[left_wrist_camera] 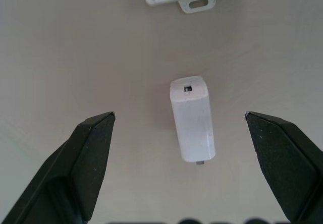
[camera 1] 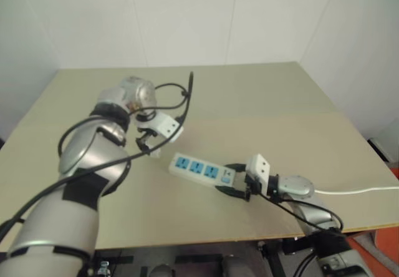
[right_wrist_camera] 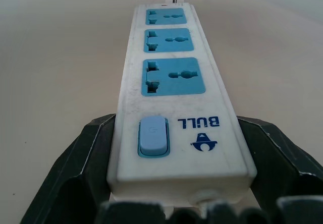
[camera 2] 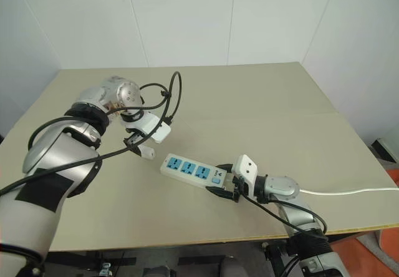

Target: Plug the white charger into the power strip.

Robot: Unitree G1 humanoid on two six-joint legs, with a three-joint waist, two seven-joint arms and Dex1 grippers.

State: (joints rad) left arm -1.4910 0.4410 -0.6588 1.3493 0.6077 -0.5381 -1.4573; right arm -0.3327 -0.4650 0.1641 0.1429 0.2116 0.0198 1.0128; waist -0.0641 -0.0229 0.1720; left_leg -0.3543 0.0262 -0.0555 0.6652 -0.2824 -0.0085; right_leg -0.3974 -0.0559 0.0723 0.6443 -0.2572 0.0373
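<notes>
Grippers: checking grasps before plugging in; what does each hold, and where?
Right gripper clamps the long white plastic power strip at its switch end. Left gripper, open, holds nothing.

white charger; white power strip, blue sockets

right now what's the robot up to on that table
It is getting set to plug in a charger. The right gripper has its fingers around the switch end of the power strip, which lies flat on the table. The left gripper points down, jaws wide open, above the white charger, which lies loose on the table just beyond the strip's far end.
</notes>
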